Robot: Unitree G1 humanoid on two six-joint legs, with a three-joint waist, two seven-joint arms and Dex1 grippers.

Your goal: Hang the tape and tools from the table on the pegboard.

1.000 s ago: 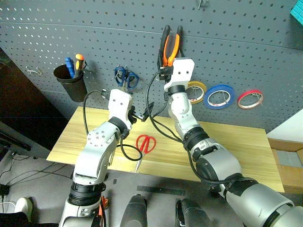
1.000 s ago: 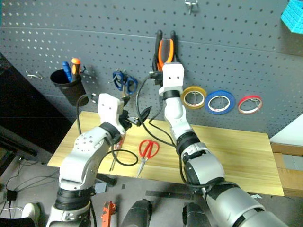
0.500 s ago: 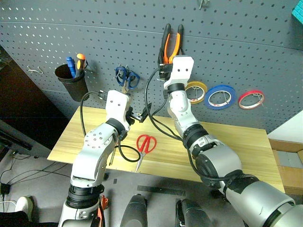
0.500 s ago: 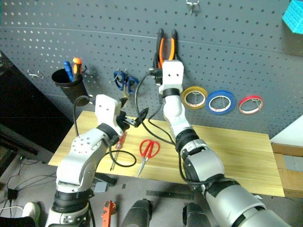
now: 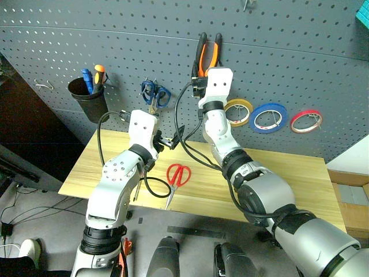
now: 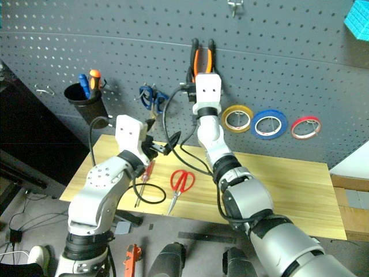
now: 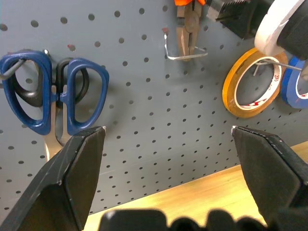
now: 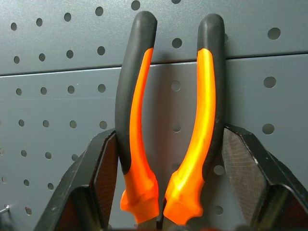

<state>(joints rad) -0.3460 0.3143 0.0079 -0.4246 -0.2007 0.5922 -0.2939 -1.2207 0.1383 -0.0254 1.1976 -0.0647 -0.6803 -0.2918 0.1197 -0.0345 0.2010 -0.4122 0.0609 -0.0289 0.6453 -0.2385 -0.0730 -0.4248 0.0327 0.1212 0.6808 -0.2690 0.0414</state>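
Right gripper (image 8: 163, 192) clenched on the pliers (image 8: 168, 120), fingers pressing both handles from outside, handles up against the pegboard (image 5: 288, 52). In the left wrist view the pliers' nose sits at a wire hook (image 7: 185, 53); whether it is seated cannot be told. Risk: if the fingers let go before the hook carries the joint, the pliers likely drop to the table (image 5: 288, 173). Right arm reaches up to the pegboard. Left gripper (image 7: 168, 168) spread wide, empty, level, facing the pegboard. Red scissors (image 5: 176, 178) and red screwdriver (image 6: 146, 172) on the table below; blue tape (image 5: 267, 118) already on the pegboard.
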